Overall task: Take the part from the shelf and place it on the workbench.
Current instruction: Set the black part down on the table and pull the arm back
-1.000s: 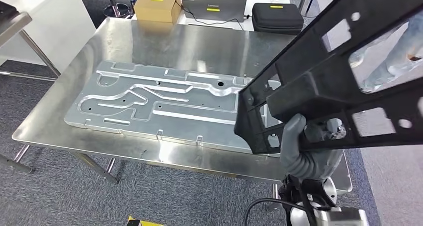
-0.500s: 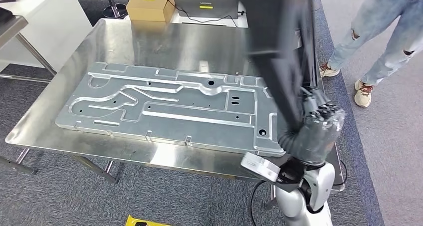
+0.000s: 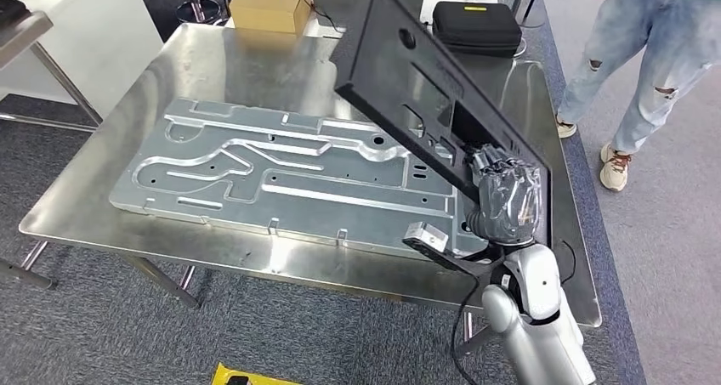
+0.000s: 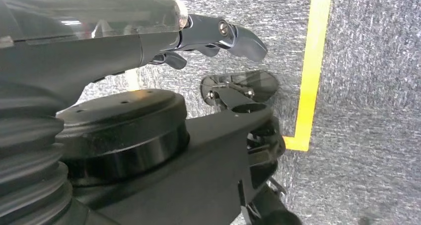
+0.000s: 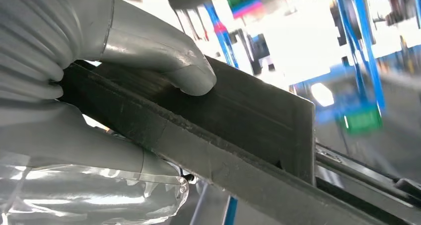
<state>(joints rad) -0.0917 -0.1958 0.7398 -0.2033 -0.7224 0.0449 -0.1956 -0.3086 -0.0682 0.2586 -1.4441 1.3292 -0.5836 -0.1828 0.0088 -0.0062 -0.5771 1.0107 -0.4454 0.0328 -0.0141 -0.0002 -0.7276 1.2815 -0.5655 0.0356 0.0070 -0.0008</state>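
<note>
— Now the flat black perforated plastic part (image 3: 425, 96), upright half a second earlier, tilted over the steel workbench (image 3: 238, 70), above the embossed metal panel (image 3: 281, 168).
— Right hand (image 3: 508, 200) clenched its lower edge; left hand (image 4: 218, 34) hung empty, fingers apart. Placement looked close.

Right hand (image 3: 508, 200) lowered on a bent silver arm, fingers (image 5: 191, 73) clamped around the part (image 3: 425, 92).
</note>
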